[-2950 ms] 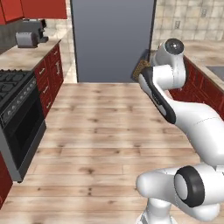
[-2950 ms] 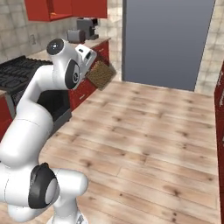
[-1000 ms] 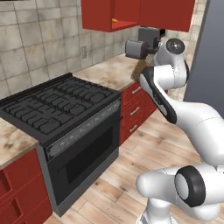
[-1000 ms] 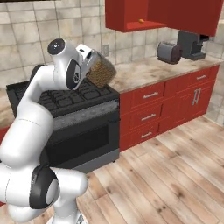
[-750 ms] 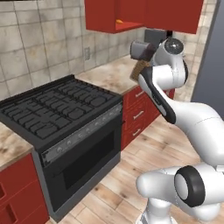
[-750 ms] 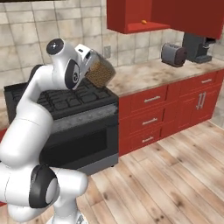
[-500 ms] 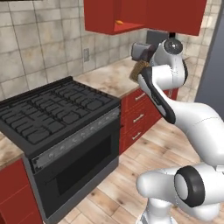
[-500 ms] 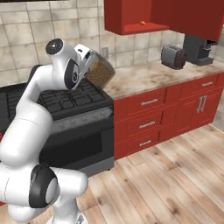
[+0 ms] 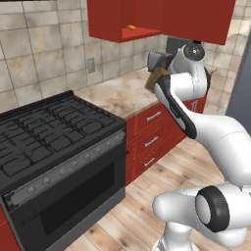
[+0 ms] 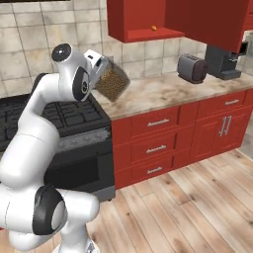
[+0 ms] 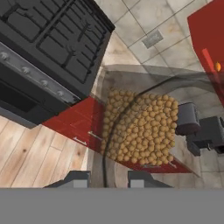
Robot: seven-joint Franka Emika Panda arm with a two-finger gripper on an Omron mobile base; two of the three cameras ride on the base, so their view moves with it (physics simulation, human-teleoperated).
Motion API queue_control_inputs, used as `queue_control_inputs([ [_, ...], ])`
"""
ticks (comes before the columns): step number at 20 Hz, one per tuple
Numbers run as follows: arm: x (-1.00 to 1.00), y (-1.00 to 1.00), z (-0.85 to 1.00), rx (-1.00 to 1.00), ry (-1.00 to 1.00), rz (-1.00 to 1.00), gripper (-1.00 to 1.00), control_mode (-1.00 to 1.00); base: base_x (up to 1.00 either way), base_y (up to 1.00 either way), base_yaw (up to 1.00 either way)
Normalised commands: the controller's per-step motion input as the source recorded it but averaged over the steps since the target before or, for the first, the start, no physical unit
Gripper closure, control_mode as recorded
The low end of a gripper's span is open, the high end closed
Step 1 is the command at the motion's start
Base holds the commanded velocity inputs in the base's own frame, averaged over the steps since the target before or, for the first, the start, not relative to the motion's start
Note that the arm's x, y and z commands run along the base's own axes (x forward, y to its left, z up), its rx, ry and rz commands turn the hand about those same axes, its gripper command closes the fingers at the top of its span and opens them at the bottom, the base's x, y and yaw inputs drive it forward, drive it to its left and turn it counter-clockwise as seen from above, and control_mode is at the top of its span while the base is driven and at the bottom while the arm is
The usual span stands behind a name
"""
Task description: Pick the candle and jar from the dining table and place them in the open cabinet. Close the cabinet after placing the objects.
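Observation:
My gripper [image 10: 102,65] is shut on the jar [image 10: 113,82], a clear glass jar of tan grains, and holds it tilted in the air over the edge between stove and counter. In the left base view the jar [image 9: 157,78] peeks out from behind the arm. In the hand view the jar [image 11: 140,127] sits right above my gripper [image 11: 107,179], whose dark fingertips [image 11: 77,178] rise at the bottom. The red wall cabinet [image 10: 143,17] hangs open above the counter, its door [image 10: 207,20] swung out. The small orange candle [image 10: 154,28] sits on its shelf. The dining table is out of view.
A black stove [image 9: 54,132] stands left of the marble counter [image 10: 173,91], over red drawers [image 10: 158,143]. A toaster [image 10: 191,68] and a coffee machine [image 10: 223,62] stand on the counter at the right. A grey fridge [image 9: 242,83] is at the far right. Wooden floor lies in front.
The whole picture has shifted as the base moved: stove and counter now sit nearer and the open cabinet is above. The jar stays in my shut gripper.

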Motion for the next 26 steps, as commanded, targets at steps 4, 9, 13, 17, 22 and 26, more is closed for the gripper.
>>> queue_control_inputs([
  [4,0.0,0.0,0.0,0.0,0.0,0.0,1.0,1.0,0.48,-0.5,0.17],
  [9,0.0,0.0,0.0,0.0,0.0,0.0,1.0,1.0,0.54,-0.48,0.19],
  [13,0.0,0.0,0.0,0.0,0.0,0.0,1.0,1.0,0.51,-0.48,0.2],
  [17,0.0,0.0,0.0,0.0,0.0,0.0,1.0,1.0,0.45,-0.49,0.21],
  [22,0.0,0.0,0.0,0.0,0.0,0.0,1.0,1.0,0.3,-0.45,0.24],
  [26,0.0,0.0,0.0,0.0,0.0,0.0,1.0,1.0,0.14,-0.37,0.26],
])
